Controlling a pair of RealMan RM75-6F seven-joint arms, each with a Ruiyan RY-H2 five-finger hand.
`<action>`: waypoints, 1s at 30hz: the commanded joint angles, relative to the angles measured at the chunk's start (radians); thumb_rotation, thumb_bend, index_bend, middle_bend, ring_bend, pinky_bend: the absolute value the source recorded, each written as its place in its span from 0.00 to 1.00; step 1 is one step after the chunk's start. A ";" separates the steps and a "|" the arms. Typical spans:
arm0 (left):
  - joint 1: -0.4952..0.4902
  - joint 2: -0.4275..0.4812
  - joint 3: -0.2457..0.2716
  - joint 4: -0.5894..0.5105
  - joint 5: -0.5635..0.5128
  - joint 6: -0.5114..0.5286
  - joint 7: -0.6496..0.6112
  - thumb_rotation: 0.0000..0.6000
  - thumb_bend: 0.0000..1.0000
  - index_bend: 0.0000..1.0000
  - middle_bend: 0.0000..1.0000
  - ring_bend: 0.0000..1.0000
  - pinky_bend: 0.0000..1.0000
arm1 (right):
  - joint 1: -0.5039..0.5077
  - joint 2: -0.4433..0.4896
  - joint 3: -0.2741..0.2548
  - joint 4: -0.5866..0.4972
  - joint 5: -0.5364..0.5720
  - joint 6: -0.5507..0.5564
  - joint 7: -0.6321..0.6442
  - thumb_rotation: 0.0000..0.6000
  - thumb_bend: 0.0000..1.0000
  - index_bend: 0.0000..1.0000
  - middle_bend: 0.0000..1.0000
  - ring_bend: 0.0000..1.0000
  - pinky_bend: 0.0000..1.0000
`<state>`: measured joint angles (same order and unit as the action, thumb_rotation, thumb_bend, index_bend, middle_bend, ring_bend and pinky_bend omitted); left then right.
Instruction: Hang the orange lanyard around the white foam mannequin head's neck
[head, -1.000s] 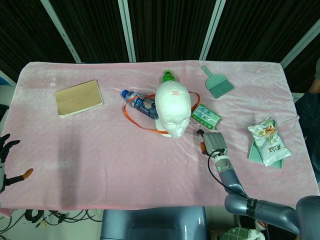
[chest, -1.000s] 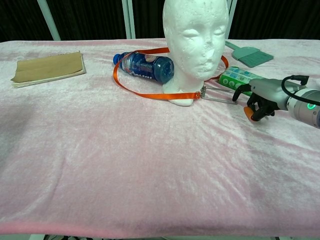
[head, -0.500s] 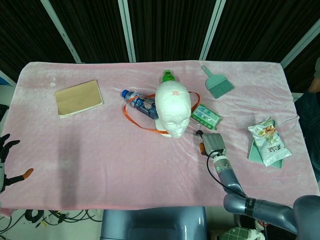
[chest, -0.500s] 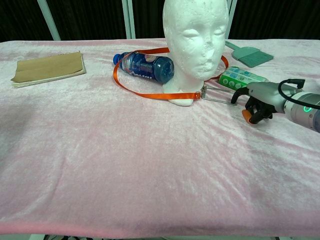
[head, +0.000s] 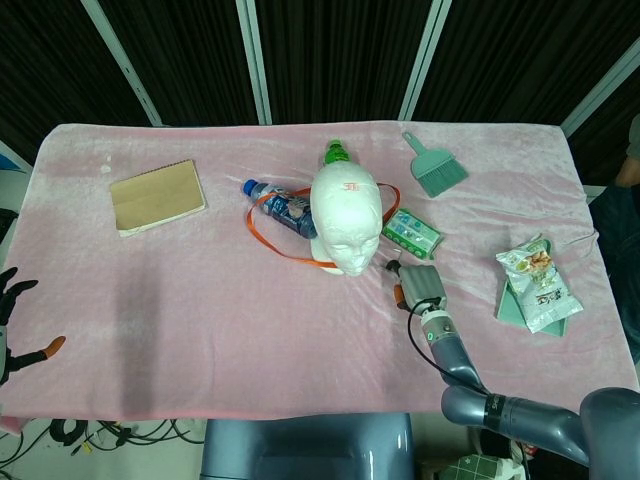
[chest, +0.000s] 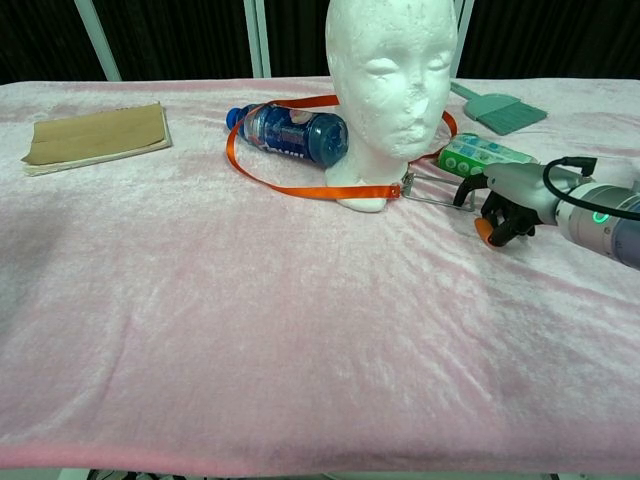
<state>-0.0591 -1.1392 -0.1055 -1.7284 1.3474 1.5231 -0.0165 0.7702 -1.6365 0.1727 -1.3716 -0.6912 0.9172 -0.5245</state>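
The white foam mannequin head (head: 345, 215) (chest: 390, 80) stands upright mid-table. The orange lanyard (head: 270, 238) (chest: 290, 189) lies in a loop around its base, draped over a blue bottle (head: 283, 208) (chest: 295, 133). Its metal clip (chest: 435, 197) stretches rightward on the cloth. My right hand (head: 420, 285) (chest: 500, 205) rests low on the table just right of the clip's end, fingers curled in, with nothing visibly in them. My left hand (head: 15, 330) hangs off the table's near left corner with fingers spread, holding nothing.
A green packet (head: 412, 232) (chest: 480, 155) lies just behind my right hand. A green brush (head: 433, 168) (chest: 500, 110) sits at the back right, a snack bag (head: 540, 280) far right, a brown notebook (head: 157, 196) (chest: 98, 135) back left. A green-capped bottle (head: 336, 152) lies behind the head.
My right hand has crept left along the table toward the clip's end. The lanyard, the head and the left hand have not moved.
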 joint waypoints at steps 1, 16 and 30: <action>0.000 -0.001 -0.001 -0.001 -0.001 -0.002 0.003 1.00 0.04 0.22 0.06 0.00 0.00 | -0.001 0.004 0.000 -0.009 0.001 -0.002 0.004 1.00 0.59 0.48 0.71 0.75 0.65; 0.004 -0.002 -0.006 -0.006 -0.005 -0.002 0.009 1.00 0.04 0.23 0.06 0.00 0.00 | -0.007 0.023 -0.003 -0.053 -0.007 0.005 0.022 1.00 0.59 0.55 0.71 0.75 0.65; 0.007 -0.003 -0.008 -0.010 -0.005 -0.003 0.016 1.00 0.04 0.23 0.06 0.00 0.00 | -0.030 0.050 -0.025 -0.102 -0.011 0.025 0.031 1.00 0.59 0.56 0.71 0.75 0.65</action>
<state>-0.0523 -1.1420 -0.1138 -1.7378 1.3428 1.5204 -0.0004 0.7417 -1.5882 0.1493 -1.4710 -0.7013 0.9409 -0.4954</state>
